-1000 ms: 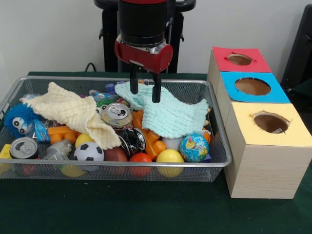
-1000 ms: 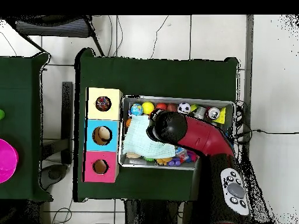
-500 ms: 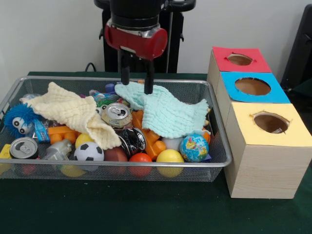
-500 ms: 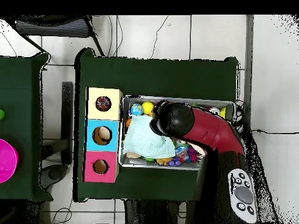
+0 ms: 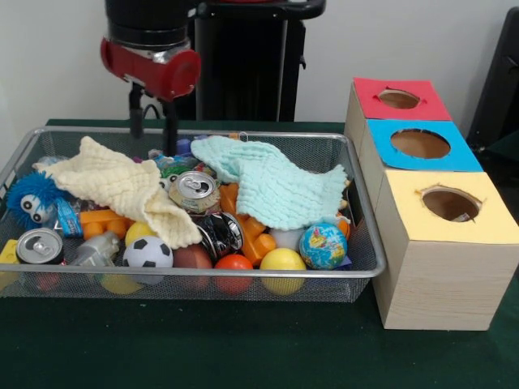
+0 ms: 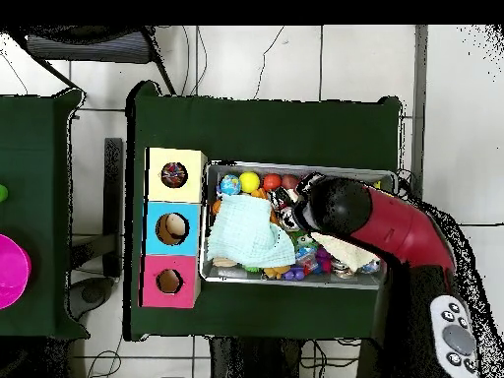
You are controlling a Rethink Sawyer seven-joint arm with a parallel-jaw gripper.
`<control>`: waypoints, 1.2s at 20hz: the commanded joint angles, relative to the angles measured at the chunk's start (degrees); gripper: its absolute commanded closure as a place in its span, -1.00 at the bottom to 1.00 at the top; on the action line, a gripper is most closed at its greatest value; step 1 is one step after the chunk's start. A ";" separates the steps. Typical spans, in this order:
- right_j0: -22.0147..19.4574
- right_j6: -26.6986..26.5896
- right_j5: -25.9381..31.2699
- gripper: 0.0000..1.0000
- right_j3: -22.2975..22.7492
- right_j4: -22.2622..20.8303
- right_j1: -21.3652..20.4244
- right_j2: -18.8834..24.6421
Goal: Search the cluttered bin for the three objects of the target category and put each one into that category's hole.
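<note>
The wire mesh bin (image 5: 186, 275) holds a heap of toys, cans and two plain cloths; it also shows in the overhead view (image 6: 295, 165). No white cloth with coloured dots shows in the bin; any such cloth is hidden. My gripper (image 5: 152, 139) hangs open and empty over the bin's middle, a little left of centre. It is high above the heap, near the right end of the cream waffle cloth (image 5: 122, 186). In the overhead view the arm (image 6: 340, 207) covers the gripper. The hole in the yellow box top (image 5: 451, 203) is to the right of the bin, and it shows in the overhead view (image 6: 174, 175) too.
A mint waffle cloth (image 5: 276, 182) lies over the bin's middle right. Cans (image 5: 195, 190), a soccer ball (image 5: 147, 253), a globe ball (image 5: 323, 245) and a blue fuzzy toy (image 5: 31, 198) lie around it. Blue-topped (image 5: 422, 144) and red-topped (image 5: 399, 99) boxes stand behind the yellow one.
In the front view my gripper has moved left, from above the mint cloth to high above the heap near the cream cloth's right end. It stays open and empty. The cloths have not moved.
</note>
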 commanded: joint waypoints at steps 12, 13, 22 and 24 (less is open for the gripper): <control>-8.64 -1.77 -10.15 -1.00 5.31 -6.28 10.04 6.88; -9.07 -1.70 -10.37 -1.00 5.53 -6.29 10.27 7.29; -10.01 -1.20 -11.75 -1.00 6.21 -6.50 11.26 8.25; -10.04 -1.44 -11.13 -1.00 6.22 -6.81 11.89 8.16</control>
